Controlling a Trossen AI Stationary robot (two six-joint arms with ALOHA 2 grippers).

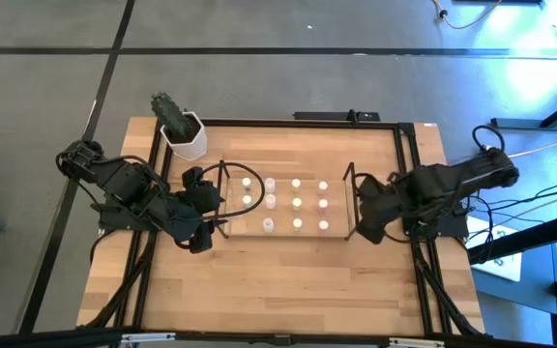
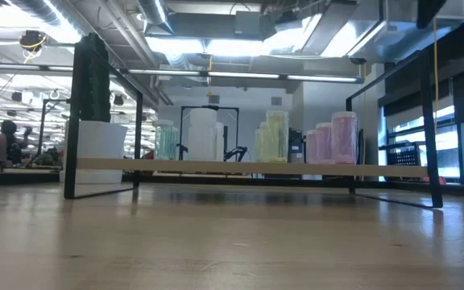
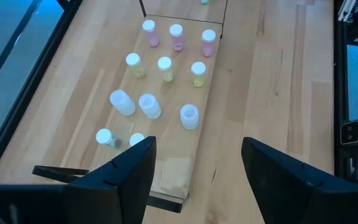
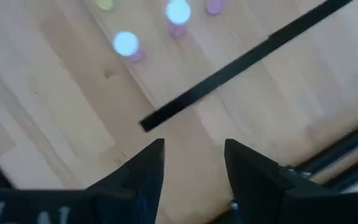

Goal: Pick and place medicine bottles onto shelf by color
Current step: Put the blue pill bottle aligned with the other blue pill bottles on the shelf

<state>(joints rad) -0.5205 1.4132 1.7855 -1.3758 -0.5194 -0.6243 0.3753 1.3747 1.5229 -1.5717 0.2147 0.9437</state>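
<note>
Apparently all bottles [image 1: 296, 203] but one stand on shelf [image 1: 283, 232]; grippers [image 3: 194, 165] empty.

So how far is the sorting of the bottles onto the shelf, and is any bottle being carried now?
It looks nearly done. All bottles but one sit on the shelf in rows by color: pink bottles, yellowish bottles, white bottles and greenish ones. One greenish bottle shows on the bare table. Nothing is in hand: the left gripper and right gripper are open and empty at the shelf's two ends. What seems left is placing that bottle on the shelf.

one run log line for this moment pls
bottles: all but one sorted by color on shelf | left gripper: open, empty, at shelf's end | right gripper: open, empty, at opposite end
</note>
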